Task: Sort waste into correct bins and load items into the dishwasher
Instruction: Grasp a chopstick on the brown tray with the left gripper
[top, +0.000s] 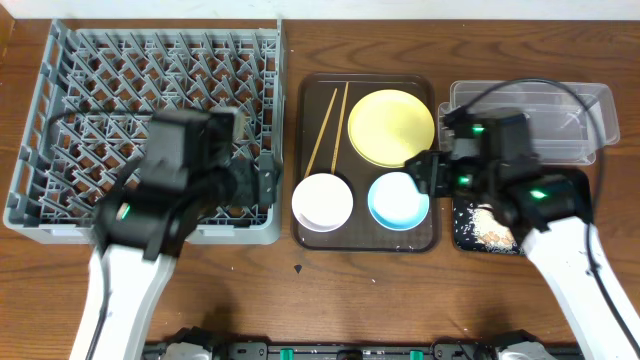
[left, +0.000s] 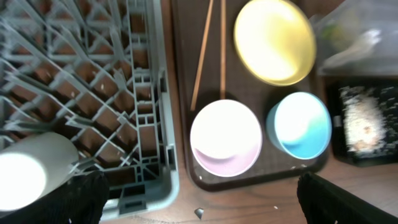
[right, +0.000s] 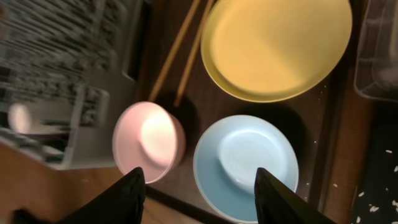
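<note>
1. Overhead: the large square grey plastic dish rack (top: 60, 120) is sitting at table left, and the left arm (top: 165, 190) is hovering over its near right corner. The flat brown tray (top: 362, 178) is carrying thin wooden chopsticks (top: 328, 125), a round yellow plate (top: 390, 127), a white-pinkish bowl (top: 322, 200) and a light blue bowl (top: 398, 198). Whitish rice scraps (top: 490, 228) are lying in the shallow black tray (top: 462, 240), with the clear rectangular tub (top: 585, 105) just behind it.
2. Left wrist: the left gripper (left: 199, 205) is standing wide open, gripping nothing. The small white cup (left: 28, 177) is resting in the rack, just beside one finger (left: 74, 199).
3. Right wrist: the right gripper (right: 202, 199) is hanging spread open and empty above the blue bowl.
</note>
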